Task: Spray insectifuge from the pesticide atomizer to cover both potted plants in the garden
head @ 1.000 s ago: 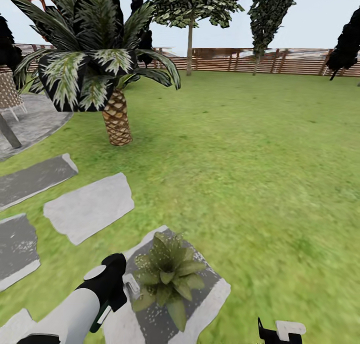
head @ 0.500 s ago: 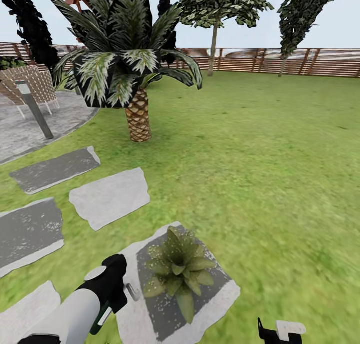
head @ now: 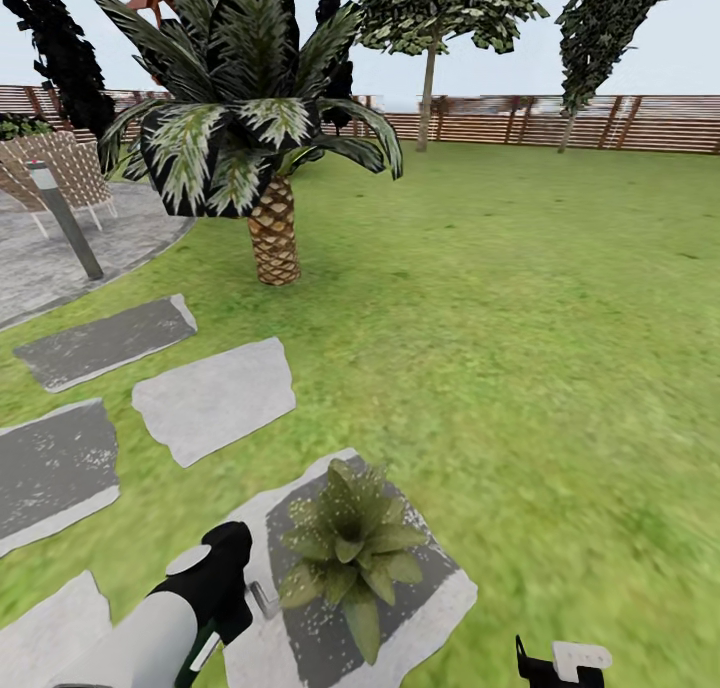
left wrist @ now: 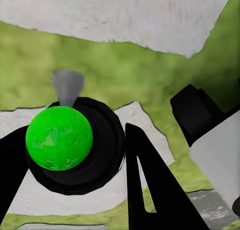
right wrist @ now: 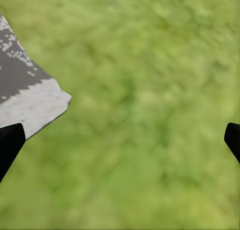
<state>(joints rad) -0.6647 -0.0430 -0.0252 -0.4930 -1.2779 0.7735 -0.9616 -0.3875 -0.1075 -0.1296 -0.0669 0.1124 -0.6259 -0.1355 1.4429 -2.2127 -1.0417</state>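
Note:
One potted plant [head: 350,555], a rosette of pointed green leaves, stands on a grey stepping stone [head: 430,608] near the bottom of the head view. Fine white specks of sunlight [head: 318,618] dot its leaves and the stone around it. My left gripper [head: 232,596] is just left of the plant, shut on the pesticide atomizer [head: 263,599], whose whitish nozzle points toward the leaves. In the left wrist view the atomizer's dark body with its green ball [left wrist: 59,138] sits between the black fingers [left wrist: 145,185]. My right gripper [head: 552,661] hangs open over grass [right wrist: 150,115]. The other potted plant is out of view.
Several more stepping stones [head: 215,398] lie on the lawn to the left. A large striped-leaf palm [head: 265,158] stands ahead on the left, with a paved patio, a post [head: 65,218] and wicker chairs behind. The slatted fence [head: 560,123] and trees close the far side.
The head view swung left, sliding the whole scene rightward, then settled. The left gripper with the atomizer stays beside the plant, slightly lower in the picture.

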